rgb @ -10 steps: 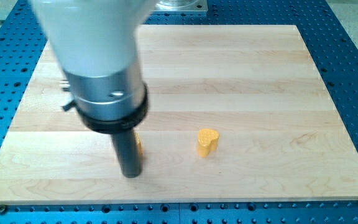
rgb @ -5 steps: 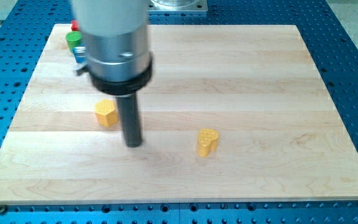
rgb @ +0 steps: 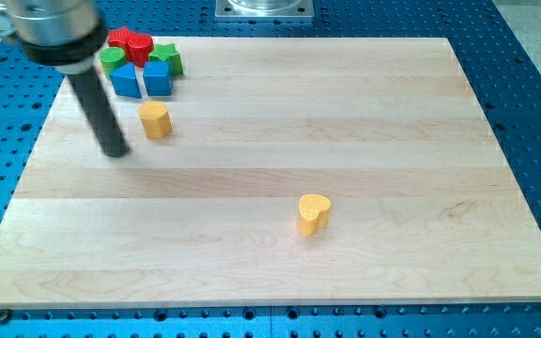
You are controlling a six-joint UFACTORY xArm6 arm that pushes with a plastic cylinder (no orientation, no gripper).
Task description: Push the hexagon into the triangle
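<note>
A yellow hexagon block (rgb: 156, 120) lies on the wooden board (rgb: 346, 131) near the view's top left. Just above it is a tight cluster: two blue blocks (rgb: 126, 82) (rgb: 158, 78), the left one looking like a triangle, two green blocks (rgb: 111, 59) (rgb: 168, 56) and two red blocks (rgb: 120, 38) (rgb: 140, 46). The hexagon sits a small gap below the blue blocks, not touching them. My tip (rgb: 115, 151) rests on the board to the left of and slightly below the hexagon, apart from it.
A yellow heart block (rgb: 314, 213) stands alone right of the board's middle, toward the view's bottom. Blue perforated table (rgb: 533, 113) surrounds the board. A metal mount (rgb: 264, 7) sits at the view's top edge.
The hexagon has slid up the view, from below and left of the board's middle to just below the cluster. My tip has moved up and left and now stands left of the hexagon.
</note>
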